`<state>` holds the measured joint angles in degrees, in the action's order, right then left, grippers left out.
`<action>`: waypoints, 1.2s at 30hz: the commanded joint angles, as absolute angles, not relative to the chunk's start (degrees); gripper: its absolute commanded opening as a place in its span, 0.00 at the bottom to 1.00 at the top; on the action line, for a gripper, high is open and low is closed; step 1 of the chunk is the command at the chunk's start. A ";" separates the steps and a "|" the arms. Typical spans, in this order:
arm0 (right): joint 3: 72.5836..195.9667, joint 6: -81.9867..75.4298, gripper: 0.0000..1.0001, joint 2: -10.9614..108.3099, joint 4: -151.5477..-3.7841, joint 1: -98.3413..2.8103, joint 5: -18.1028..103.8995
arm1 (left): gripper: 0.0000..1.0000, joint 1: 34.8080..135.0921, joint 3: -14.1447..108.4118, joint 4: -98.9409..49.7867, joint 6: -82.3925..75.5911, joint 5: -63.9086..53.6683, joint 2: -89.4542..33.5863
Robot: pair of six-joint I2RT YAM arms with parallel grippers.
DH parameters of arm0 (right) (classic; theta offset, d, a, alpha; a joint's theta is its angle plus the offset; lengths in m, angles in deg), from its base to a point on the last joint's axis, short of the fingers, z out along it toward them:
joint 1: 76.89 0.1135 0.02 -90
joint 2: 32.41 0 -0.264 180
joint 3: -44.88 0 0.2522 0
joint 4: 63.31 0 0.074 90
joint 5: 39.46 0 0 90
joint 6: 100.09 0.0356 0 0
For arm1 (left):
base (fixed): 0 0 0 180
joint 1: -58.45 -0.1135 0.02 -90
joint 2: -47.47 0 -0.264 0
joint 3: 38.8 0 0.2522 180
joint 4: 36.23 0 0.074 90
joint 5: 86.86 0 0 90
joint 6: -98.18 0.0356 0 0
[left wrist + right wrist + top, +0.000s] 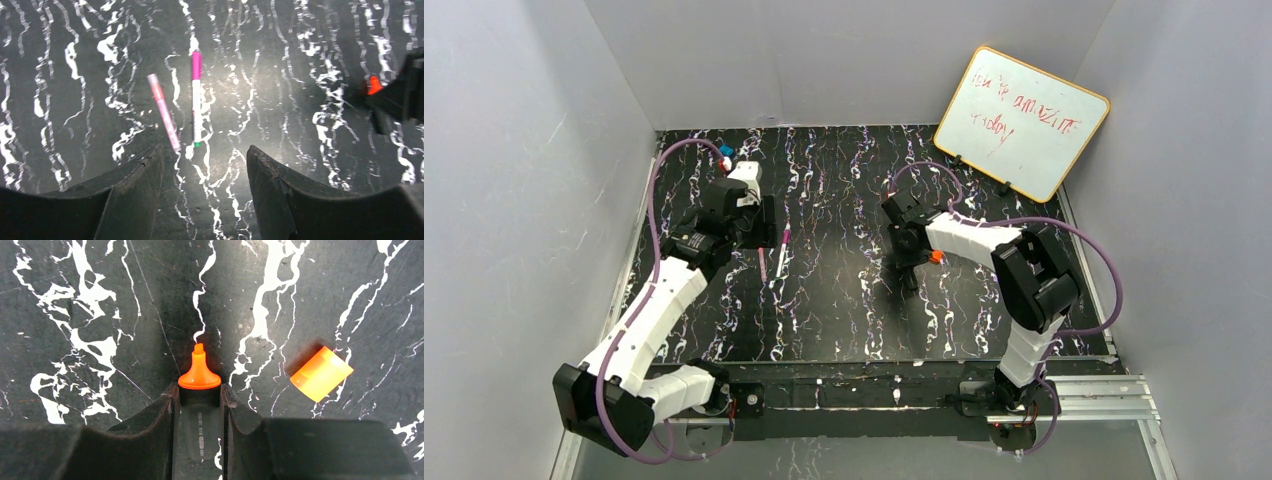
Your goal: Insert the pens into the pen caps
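Note:
My right gripper [199, 390] is shut on the short black marker [200, 425], and its orange tip [199, 371] sticks out past the fingertips just above the table. The bright orange cap [321, 373] lies on the table to the right of that tip, apart from it. In the top view this gripper [910, 255] is right of centre with an orange spot [936, 257] beside it. My left gripper [205, 155] is open and empty, hovering near the ends of two pens. They are a slim pink pen [164, 112] and a white pen [196, 107] with a magenta far end.
A small whiteboard [1022, 122] leans at the back right. A small blue piece [726, 152] lies at the back left corner. Grey walls close in the black marbled table [844, 300]. The right gripper [400, 97] shows at the right edge of the left wrist view.

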<state>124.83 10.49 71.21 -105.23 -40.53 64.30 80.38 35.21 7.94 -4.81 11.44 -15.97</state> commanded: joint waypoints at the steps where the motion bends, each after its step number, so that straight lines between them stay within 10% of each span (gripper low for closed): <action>1: 123.03 9.24 0.19 67.18 -100.02 -40.49 61.14 | 0.59 79.78 32.85 1.45 -4.90 -1.36 -14.11; 17: 127.05 22.92 0.21 49.20 -73.20 -40.27 43.65 | 0.53 79.72 7.62 -56.74 -25.67 -29.98 -13.22; 36: 133.71 24.99 0.20 51.82 -76.17 -29.87 57.62 | 0.53 87.72 10.04 -49.68 -17.58 -13.04 -13.61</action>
<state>129.73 24.89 51.91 -77.43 -31.35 53.83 87.57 7.78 -53.02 -20.84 -19.75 -13.83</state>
